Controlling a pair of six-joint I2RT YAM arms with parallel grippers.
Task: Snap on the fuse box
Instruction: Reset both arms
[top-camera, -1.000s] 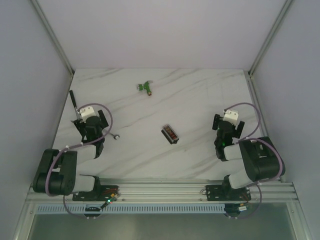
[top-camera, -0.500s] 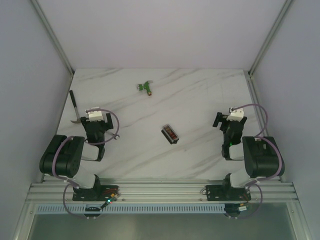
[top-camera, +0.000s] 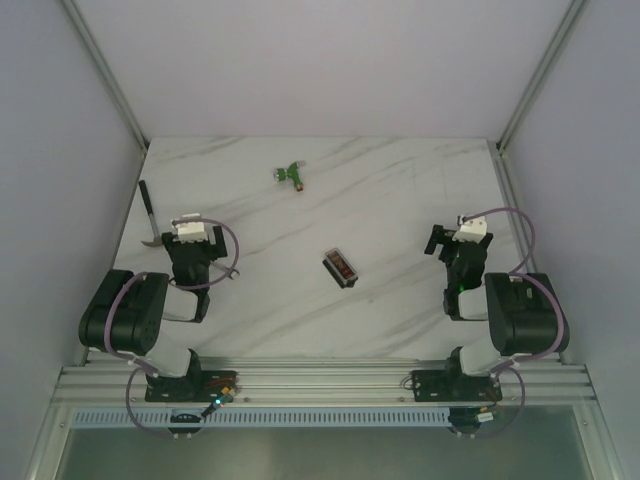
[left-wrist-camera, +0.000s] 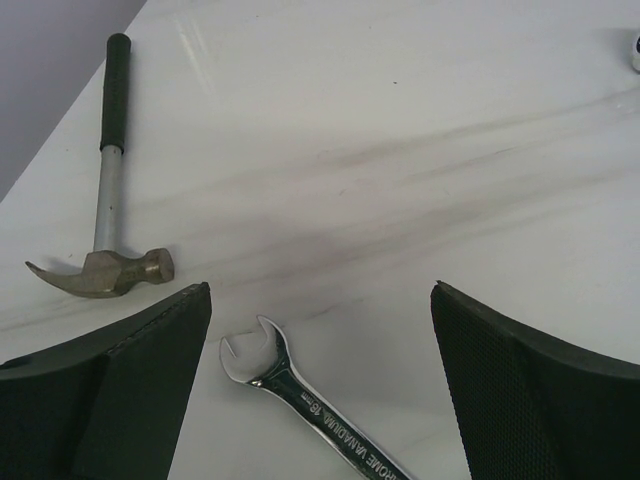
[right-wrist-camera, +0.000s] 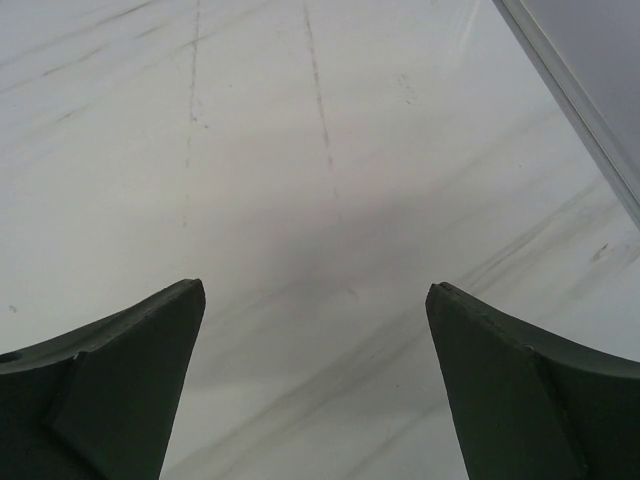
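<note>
At the nine o'clock edge of the table (top-camera: 400, 190) I see a hammer (top-camera: 148, 212) lying flat, its black handle pointing toward twelve and its head toward six. Just on its three o'clock side hangs my left claw (left-wrist-camera: 320, 290), spread as wide as it goes and holding nothing. In its wrist view, the open end of a wrench (left-wrist-camera: 300, 390) lies on the marble below the gap between the fingers. From above, that wrench sits at about four o'clock from the claw.

Further right, near the far edge at roughly twelve o'clock, a small green connector (top-camera: 291, 174) rests by itself.

The fuse box (top-camera: 341, 268) lies close to the middle of the table, a touch toward five o'clock. It is flat and skewed, with the red spots on its top face showing. It is well apart from both claws, and nothing touches it.

At three o'clock from it, my right claw (right-wrist-camera: 315, 287) is also fully spread and empty, with only bare marble between its fingers.
</note>
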